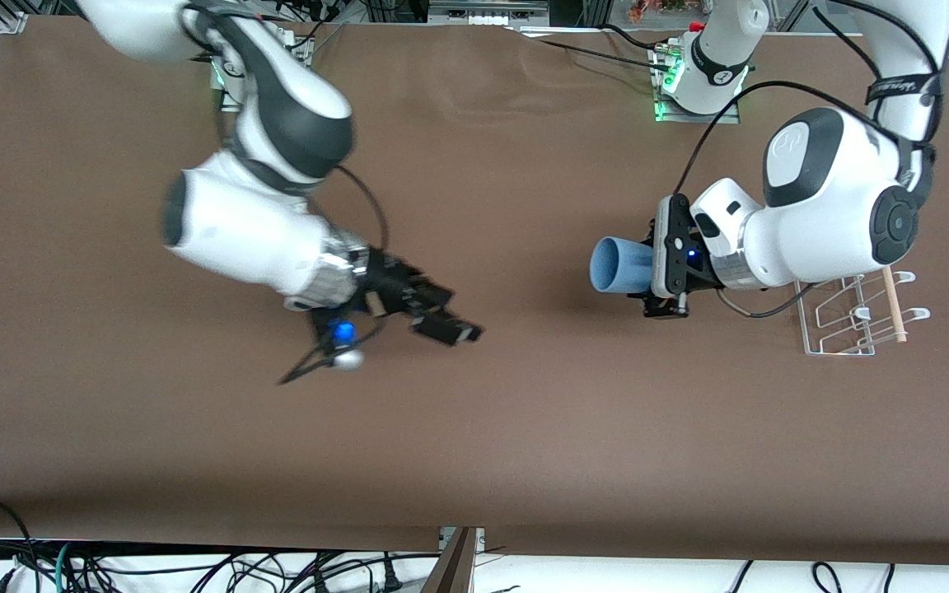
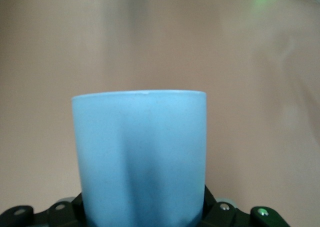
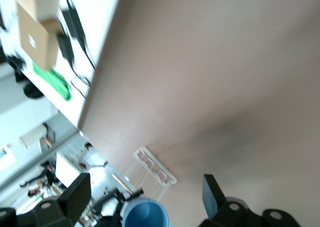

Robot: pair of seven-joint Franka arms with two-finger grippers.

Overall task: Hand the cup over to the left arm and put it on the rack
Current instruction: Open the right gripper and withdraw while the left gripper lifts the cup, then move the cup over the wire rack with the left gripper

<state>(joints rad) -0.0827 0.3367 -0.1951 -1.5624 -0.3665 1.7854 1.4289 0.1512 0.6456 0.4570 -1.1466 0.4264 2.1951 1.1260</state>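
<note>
Brown table [image 1: 474, 428], tangled cables [image 1: 194, 568] along its near edge

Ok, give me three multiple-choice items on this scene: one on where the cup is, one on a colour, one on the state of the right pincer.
1. Where is the cup?
A. on the rack
B. in the left pincer
C. lying on the table

2. What colour is the cup?
A. light blue
B. red
C. green

3. How does the right pincer stand?
A. shut on the cup
B. open, holding nothing
C. shut on the rack

Answers:
1 B, the left pincer grips it above the table, beside the rack.
2 A, the left wrist view shows it plainly.
3 B, its fingers are spread with nothing gripped between them.
</note>
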